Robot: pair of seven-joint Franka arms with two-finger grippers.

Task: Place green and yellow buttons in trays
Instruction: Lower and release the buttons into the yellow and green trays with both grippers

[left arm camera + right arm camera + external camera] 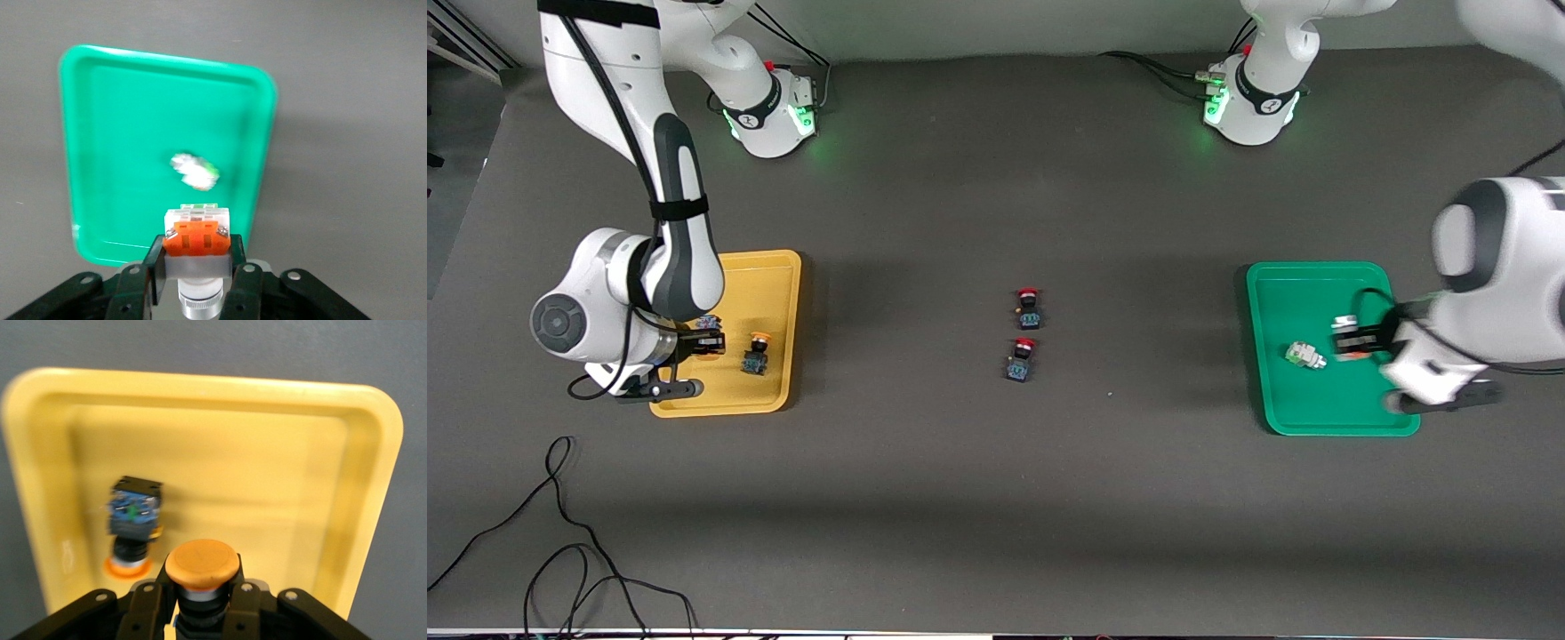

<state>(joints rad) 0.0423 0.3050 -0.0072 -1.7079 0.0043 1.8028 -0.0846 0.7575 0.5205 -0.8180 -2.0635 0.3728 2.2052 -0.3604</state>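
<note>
1. A dark grey table (978, 498) carries a yellow tray (778, 284) at the right arm's end and a green tray (1294, 293) at the left arm's end.
2. The right gripper (200, 603) is clamped on a yellow-capped switch (202, 563) above the yellow tray; a second yellow-capped switch (133, 520) lies in it.
3. The left gripper (199, 273) grips a white switch with an orange part (197, 233) over the green tray, where a green-tipped switch (193, 170) lies.
4. Two red-capped switches (1024, 347) sit mid-table, between the trays.

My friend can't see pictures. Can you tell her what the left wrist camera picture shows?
The left gripper holds a white switch with an orange part over the green tray, its fingers closed on the switch's sides. A second white switch with a green tip already lies in the tray, which sits on a grey table.
</note>
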